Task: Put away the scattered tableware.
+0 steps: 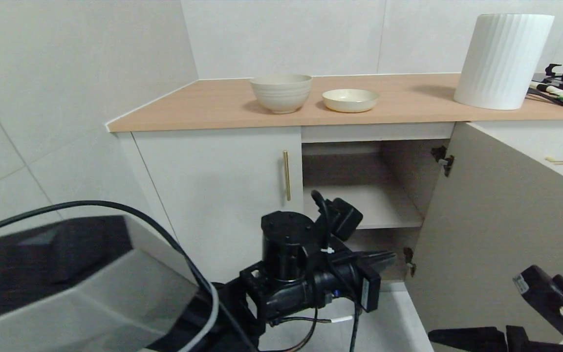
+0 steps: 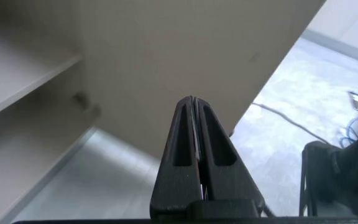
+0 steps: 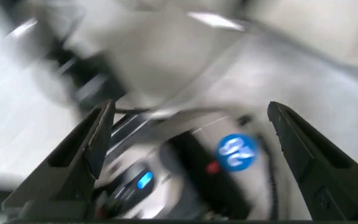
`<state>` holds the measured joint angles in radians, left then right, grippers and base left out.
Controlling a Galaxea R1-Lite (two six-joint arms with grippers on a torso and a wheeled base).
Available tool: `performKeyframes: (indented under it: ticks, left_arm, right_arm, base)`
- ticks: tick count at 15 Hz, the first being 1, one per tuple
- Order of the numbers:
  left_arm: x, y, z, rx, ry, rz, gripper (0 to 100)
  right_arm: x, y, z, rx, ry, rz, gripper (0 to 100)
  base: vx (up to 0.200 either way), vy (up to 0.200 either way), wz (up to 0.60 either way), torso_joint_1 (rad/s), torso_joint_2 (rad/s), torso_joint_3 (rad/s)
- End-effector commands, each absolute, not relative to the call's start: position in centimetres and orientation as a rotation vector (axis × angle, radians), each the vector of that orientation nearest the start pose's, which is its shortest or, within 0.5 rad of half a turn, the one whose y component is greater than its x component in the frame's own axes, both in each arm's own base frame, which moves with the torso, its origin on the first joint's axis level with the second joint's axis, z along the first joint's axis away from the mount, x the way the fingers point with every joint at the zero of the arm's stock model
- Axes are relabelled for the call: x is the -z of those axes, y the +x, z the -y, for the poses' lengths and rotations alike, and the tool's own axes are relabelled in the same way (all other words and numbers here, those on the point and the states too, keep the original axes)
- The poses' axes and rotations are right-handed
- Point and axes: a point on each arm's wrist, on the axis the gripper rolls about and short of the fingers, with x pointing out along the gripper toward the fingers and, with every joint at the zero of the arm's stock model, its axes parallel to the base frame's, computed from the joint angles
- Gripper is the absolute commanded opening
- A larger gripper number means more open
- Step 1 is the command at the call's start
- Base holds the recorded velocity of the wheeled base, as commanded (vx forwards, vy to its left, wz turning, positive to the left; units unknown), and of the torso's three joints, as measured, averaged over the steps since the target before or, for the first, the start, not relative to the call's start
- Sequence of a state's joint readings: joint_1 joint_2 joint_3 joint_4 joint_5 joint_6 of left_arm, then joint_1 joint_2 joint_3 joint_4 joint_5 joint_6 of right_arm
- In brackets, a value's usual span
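Note:
A cream ribbed bowl (image 1: pixel 280 93) and a shallow cream dish (image 1: pixel 350 99) stand side by side on the wooden countertop (image 1: pixel 203 107). Below them the cabinet's right half is open, with a bare shelf (image 1: pixel 364 205) inside. My left gripper (image 1: pixel 384 257) hangs low in front of the cabinet's bottom opening; its fingers (image 2: pixel 192 109) are pressed together with nothing between them. My right gripper (image 3: pixel 191 124) is open and holds nothing, with blurred floor and cables beyond it. The right arm (image 1: pixel 555 298) sits low at the bottom right, by the open door.
A tall white ribbed container (image 1: pixel 504 61) stands on the counter's right, with utensils (image 1: pixel 560 93) and a stove burner beyond it. The open cabinet door (image 1: pixel 501 220) swings out to the right. The left door with its gold handle (image 1: pixel 286 175) is closed.

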<state>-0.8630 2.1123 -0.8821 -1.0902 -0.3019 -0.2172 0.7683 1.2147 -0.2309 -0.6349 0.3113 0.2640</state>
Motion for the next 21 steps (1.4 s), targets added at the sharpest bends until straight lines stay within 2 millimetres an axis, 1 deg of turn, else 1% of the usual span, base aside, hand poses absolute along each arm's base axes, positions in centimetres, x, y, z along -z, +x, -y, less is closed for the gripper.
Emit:
performKeyframes:
  ticks: [1,2,3,4,5,6,8,9,11,12,13,14,15,16,17,18,19,21]
  left_arm:
    - [-17.3,23.6,21.6,1.0,-0.165,-0.26,0]
    - [-18.3,22.8,19.7,0.965,-0.163,-0.282,0]
    - [-18.6,22.4,18.9,0.951,-0.162,-0.293,0]
    - [-19.2,20.8,16.4,0.911,-0.159,-0.323,0]
    - [-19.6,19.4,14.1,0.868,-0.163,-0.335,0]
    - [-19.9,18.3,12.3,0.828,-0.17,-0.326,0]
    - [-20.8,17.1,10.0,0.771,-0.184,-0.291,0]
    - [-21.1,16.6,9.3,0.749,-0.186,-0.291,0]
    - [-21.5,15.8,8.6,0.729,-0.186,-0.313,0]
    - [-21.7,15.9,8.3,0.712,-0.188,-0.323,0]
    - [-21.7,16.2,8.0,0.693,-0.19,-0.329,100]
    - [-21.6,16.3,7.9,0.682,-0.192,-0.331,100]
    - [-21.4,16.7,7.8,0.674,-0.196,-0.342,100]
    - [-21.5,17.1,7.8,0.662,-0.198,-0.341,100]
    - [-21.9,18.1,7.8,0.639,-0.203,-0.336,100]
    - [-21.8,18.4,7.8,0.629,-0.206,-0.343,100]
    - [-21.6,18.6,7.8,0.626,-0.205,-0.352,100]
    - [-21.1,19.2,8.0,0.619,-0.204,-0.378,100]
  right_arm:
    - [-14.3,11.7,-11.4,-0.914,0.15,-0.499,100]
    - [-14.6,12.1,-11.6,-0.872,0.147,-0.485,100]
    - [-14.6,12.2,-11.6,-0.853,0.144,-0.484,100]
    - [-14.9,13.0,-11.5,-0.77,0.151,-0.487,100]
    - [-15.2,13.7,-11.3,-0.727,0.152,-0.496,100]
    - [-15.8,14.1,-11.4,-0.712,0.152,-0.5,100]
    - [-18.0,14.9,-11.9,-0.707,0.149,-0.5,100]
    - [-19.3,15.6,-12.1,-0.701,0.156,-0.484,100]
    - [-20.4,17.2,-12.6,-0.677,0.167,-0.458,100]
    - [-20.7,18.4,-12.8,-0.656,0.172,-0.455,100]
    - [-21.0,19.0,-13.3,-0.655,0.174,-0.451,100]
    - [-21.3,19.3,-13.5,-0.656,0.171,-0.448,100]
    - [-22.5,19.9,-13.6,-0.648,0.173,-0.434,100]
    - [-23.2,20.1,-13.4,-0.632,0.18,-0.434,100]
    - [-23.5,19.9,-13.2,-0.618,0.181,-0.46,100]
    - [-23.9,19.4,-12.8,-0.604,0.18,-0.486,100]
    - [-23.9,19.4,-12.8,-0.603,0.179,-0.492,100]
    - [-23.3,19.6,-13.0,-0.599,0.172,-0.518,100]
  base:
    - [0.0,0.0,0.0,0.0,0.0,0.0]
    - [0.0,0.0,0.0,0.0,0.0,0.0]
    - [0.0,0.0,0.0,0.0,0.0,0.0]
    - [0.0,0.0,0.0,0.0,0.0,0.0]
    - [0.0,0.0,0.0,0.0,0.0,0.0]
    - [0.0,0.0,0.0,0.0,0.0,0.0]
    - [0.0,0.0,0.0,0.0,0.0,0.0]
    - [0.0,0.0,0.0,0.0,0.0,0.0]
    - [0.0,0.0,0.0,0.0,0.0,0.0]
    - [0.0,0.0,0.0,0.0,0.0,0.0]
    - [0.0,0.0,0.0,0.0,0.0,0.0]
    - [0.0,0.0,0.0,0.0,0.0,0.0]
    - [0.0,0.0,0.0,0.0,0.0,0.0]
    - [0.0,0.0,0.0,0.0,0.0,0.0]
    - [0.0,0.0,0.0,0.0,0.0,0.0]
    - [0.0,0.0,0.0,0.0,0.0,0.0]
    - [0.0,0.0,0.0,0.0,0.0,0.0]
    - [0.0,0.0,0.0,0.0,0.0,0.0]
